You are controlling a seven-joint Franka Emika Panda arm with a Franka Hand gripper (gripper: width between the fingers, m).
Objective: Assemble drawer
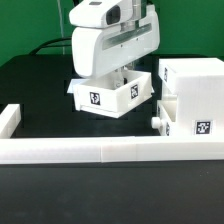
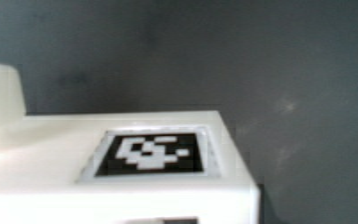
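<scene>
An open-topped white tray (image 1: 108, 95) with square tags on its walls sits under my gripper (image 1: 112, 76) in the middle of the exterior view. My fingers reach down into it and appear shut on its wall, with their tips hidden. The wrist view shows the tray's white wall (image 2: 51, 160) and one tag (image 2: 155, 152) very close. The tall boxy housing (image 1: 195, 85) stands at the exterior view's right, carrying a tag low on its front. A second small tray (image 1: 166, 115) with a round knob sits against the housing's lower left side.
The long low white border wall (image 1: 100, 150) runs across the front, with a short arm (image 1: 10, 120) turning back at the exterior view's left. The table top (image 1: 40, 80) is black. A dark cable lies at the back left.
</scene>
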